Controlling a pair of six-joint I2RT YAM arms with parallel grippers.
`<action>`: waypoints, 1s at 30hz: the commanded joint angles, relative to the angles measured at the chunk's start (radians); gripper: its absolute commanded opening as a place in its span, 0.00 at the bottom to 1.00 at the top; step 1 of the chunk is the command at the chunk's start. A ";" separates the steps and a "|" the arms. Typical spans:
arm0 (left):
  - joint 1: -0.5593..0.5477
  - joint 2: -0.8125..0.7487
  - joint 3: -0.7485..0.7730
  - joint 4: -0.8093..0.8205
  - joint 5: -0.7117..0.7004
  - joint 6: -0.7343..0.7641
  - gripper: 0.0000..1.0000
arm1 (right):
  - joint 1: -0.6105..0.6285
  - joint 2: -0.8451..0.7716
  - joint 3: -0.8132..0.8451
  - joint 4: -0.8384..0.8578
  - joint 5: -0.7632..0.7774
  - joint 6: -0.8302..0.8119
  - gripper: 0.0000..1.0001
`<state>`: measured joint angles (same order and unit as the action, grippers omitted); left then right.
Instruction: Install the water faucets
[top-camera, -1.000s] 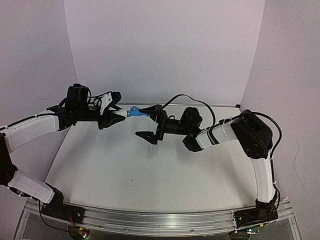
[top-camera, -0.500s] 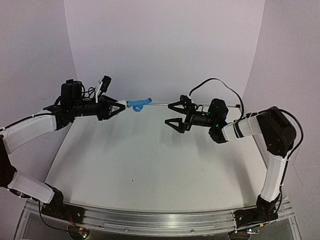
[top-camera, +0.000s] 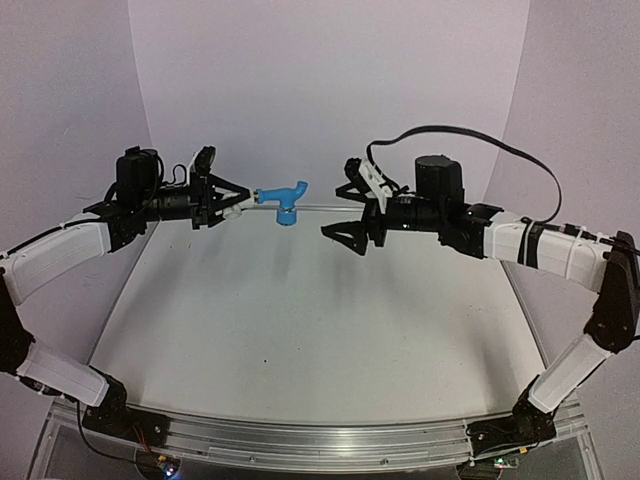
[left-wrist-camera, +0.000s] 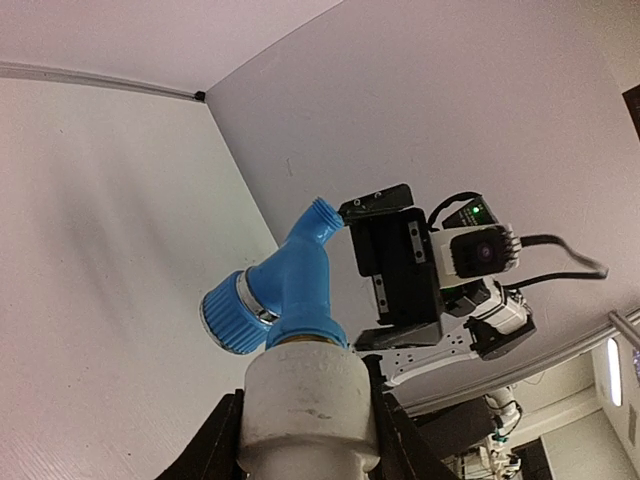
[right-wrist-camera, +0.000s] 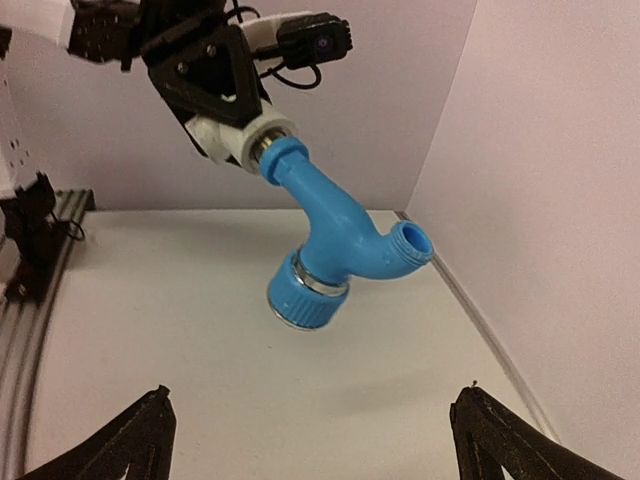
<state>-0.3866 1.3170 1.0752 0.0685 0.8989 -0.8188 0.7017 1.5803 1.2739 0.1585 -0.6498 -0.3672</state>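
A light-blue tap body with a bent spout (top-camera: 283, 197) hangs in the air over the back of the table, joined end-on to a white fitting (top-camera: 248, 199). My left gripper (top-camera: 234, 201) is shut on that white fitting (left-wrist-camera: 305, 405), and the blue tap (left-wrist-camera: 290, 290) sticks out past its fingers (left-wrist-camera: 215, 448). The ribbed knob hangs downward. My right gripper (top-camera: 340, 212) stands open a short way right of the tap, touching nothing. In the right wrist view the tap (right-wrist-camera: 330, 235) and fitting (right-wrist-camera: 235, 140) float beyond my wide-open right gripper (right-wrist-camera: 312, 400).
The white table (top-camera: 300, 330) lies below both arms, with pale walls close behind and on both sides. A metal rail (top-camera: 320, 435) with the arm bases runs along the near edge. A black cable (top-camera: 470, 135) loops above the right arm.
The right gripper, at the tap a second ago, has drawn back to the right and risen, still open. The left gripper has lifted slightly and turned the tap so its knob points down.
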 joint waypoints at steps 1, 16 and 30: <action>0.005 0.007 0.051 0.071 0.066 -0.215 0.00 | 0.039 -0.023 -0.065 0.062 0.116 -0.491 0.98; 0.010 0.032 0.029 0.070 0.115 -0.700 0.00 | 0.094 0.005 -0.156 0.404 0.201 -1.219 0.98; 0.010 0.019 0.013 0.070 0.170 -0.757 0.00 | 0.111 0.135 -0.104 0.515 0.079 -1.352 0.96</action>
<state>-0.3824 1.3674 1.0782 0.0719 1.0241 -1.5520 0.7986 1.6802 1.1213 0.5938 -0.5175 -1.6848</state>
